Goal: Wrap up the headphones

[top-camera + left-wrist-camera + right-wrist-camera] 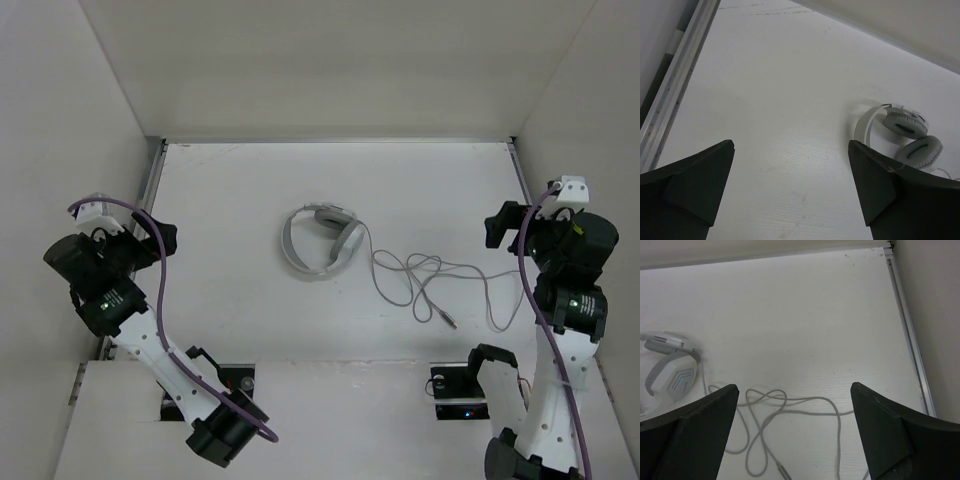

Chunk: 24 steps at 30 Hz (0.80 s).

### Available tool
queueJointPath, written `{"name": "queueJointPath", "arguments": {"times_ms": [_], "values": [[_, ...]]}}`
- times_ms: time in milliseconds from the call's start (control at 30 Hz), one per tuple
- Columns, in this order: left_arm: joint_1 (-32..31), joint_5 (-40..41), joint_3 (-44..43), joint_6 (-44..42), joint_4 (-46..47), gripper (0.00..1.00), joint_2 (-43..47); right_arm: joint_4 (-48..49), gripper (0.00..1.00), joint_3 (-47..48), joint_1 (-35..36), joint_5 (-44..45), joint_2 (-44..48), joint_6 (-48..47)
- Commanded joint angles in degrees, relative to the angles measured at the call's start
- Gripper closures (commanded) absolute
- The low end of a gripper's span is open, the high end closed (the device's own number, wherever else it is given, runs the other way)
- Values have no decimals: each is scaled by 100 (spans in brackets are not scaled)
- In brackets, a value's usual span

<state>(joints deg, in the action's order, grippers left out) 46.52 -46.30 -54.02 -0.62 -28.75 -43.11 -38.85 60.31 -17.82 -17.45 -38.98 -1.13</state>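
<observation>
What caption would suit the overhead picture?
Headphones lie on the table, their cable sprawled loose, not yet wrapped.

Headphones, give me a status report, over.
Left gripper open, empty; right gripper open, empty. Headphones mid-table, untouched. Cable loose, unwrapped, sprawled toward the right arm. Nothing blocking.

A flat white matte tabletop (230, 200) spreads across the scene, faintly scuffed. Plain white panels enclose it on three sides: a back wall (330, 60), a left wall (60, 100) and a right wall (590, 70). A thin silver metal rail (152, 180) lines each side edge. The light is soft and even.
</observation>
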Motion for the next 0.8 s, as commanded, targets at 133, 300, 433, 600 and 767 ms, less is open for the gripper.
{"name": "queueJointPath", "arguments": {"times_ms": [133, 300, 433, 600, 767], "values": [[-174, 113, -162, 44, 396, 0, 356, 913, 0, -563, 195, 365, 636, -413], [-525, 113, -161, 203, 616, 0, 392, 1835, 0, -1301, 371, 514, 1357, -660], [-841, 227, -179, 168, 704, 0, 435, 2267, 0, -1645, 389, 708, 1499, -696], [-1219, 648, -144, 10, 915, 0, 339, 2338, 0, -1663, 459, 585, 1368, -661], [-2044, 97, -170, 395, 345, 0, -608, 2636, 0, -1680, 574, 156, 779, -30]]}}
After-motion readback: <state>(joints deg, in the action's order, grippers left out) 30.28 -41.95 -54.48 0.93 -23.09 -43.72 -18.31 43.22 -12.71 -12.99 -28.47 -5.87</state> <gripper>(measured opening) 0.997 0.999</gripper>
